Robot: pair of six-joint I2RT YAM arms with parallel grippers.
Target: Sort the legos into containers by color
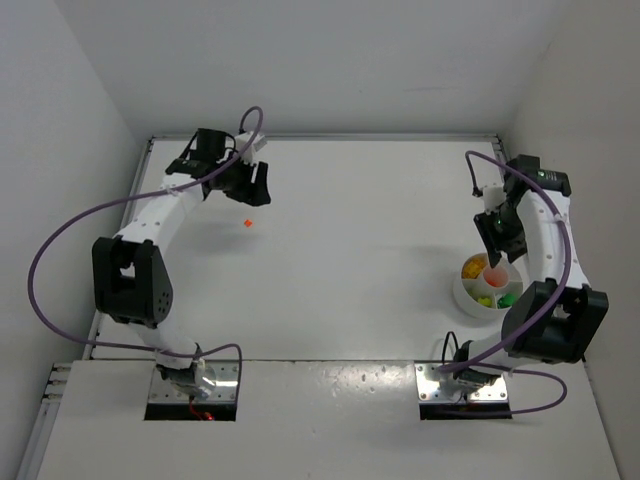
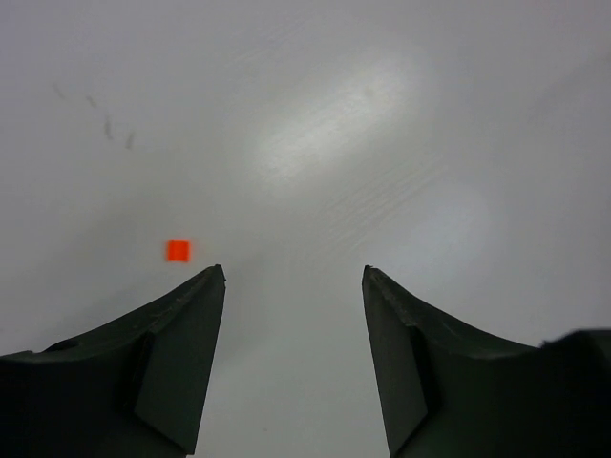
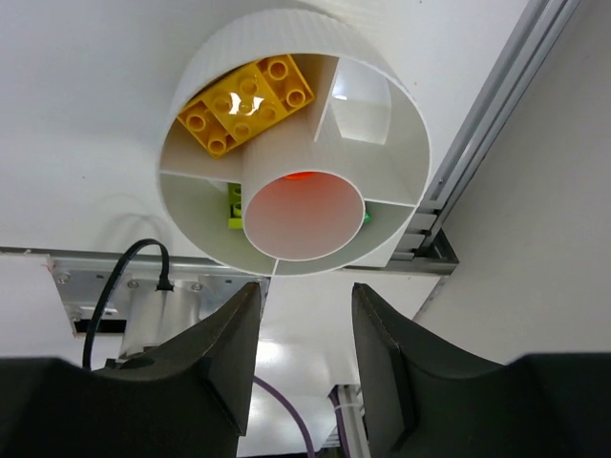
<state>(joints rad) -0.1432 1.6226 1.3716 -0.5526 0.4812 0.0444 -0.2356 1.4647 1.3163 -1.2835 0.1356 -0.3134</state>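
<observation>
Yellow studded brick (image 3: 246, 103) in ribbed dish (image 3: 286, 38)

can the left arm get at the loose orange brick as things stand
Probably yes. The orange brick lies alone on the table, just ahead of the left gripper and a little to one side of its open, empty jaws. Nothing stands between them; a small sideways shift should line it up.

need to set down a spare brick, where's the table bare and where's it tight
Widest bare patch: mid table, between the orange brick and the dish. Also bare from the brick toward the arm bases. Tight on the right, where the right gripper hangs over the dish by the wall.
</observation>
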